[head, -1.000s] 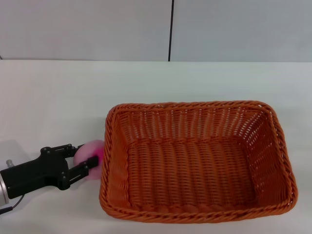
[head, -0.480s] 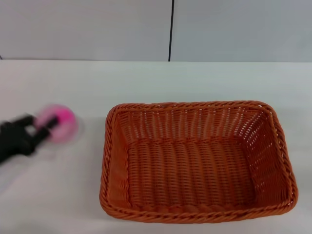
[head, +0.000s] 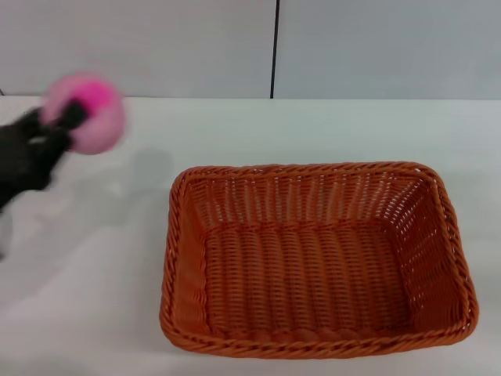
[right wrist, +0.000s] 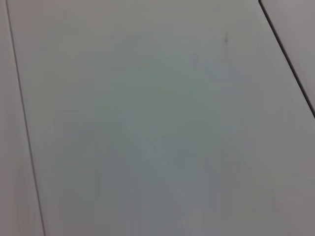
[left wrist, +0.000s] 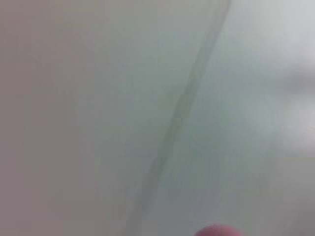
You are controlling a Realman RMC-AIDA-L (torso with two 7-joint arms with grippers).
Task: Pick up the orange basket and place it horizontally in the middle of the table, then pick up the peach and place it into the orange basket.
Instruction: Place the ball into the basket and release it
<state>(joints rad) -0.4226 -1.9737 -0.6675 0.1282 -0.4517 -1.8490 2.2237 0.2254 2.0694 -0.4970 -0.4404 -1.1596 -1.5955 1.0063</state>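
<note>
Since a second ago the left gripper (head: 69,119) has gone from table level beside the basket's left wall to way up at the far left, taking the peach (head: 86,112) with it; half a second back it was only partway up. It's clamped on the peach, dark fingers wrapped across the fruit, well clear of the table (head: 329,129) and off to the left of the orange basket (head: 313,258).

Hard-to-see stuff: the gripper and arm are smeared with motion, so finger detail is mush, and the arm gets cut off at the left edge. The peach's leaf mark can't be made out. The left wrist view only catches a sliver of pink peach (left wrist: 219,231) at the frame edge, everything else is blurry pale surface with a dark line through it. The right wrist view shows just pale panels with thin dark seams; the right gripper isn't visible anywhere.

The table is a plain white flat top, backed by a grey wall with one vertical seam. The basket sits long side across, empty, with woven orange slats, flaring sides and a braided rim. The peach looks round and fuzzy-pink.
</note>
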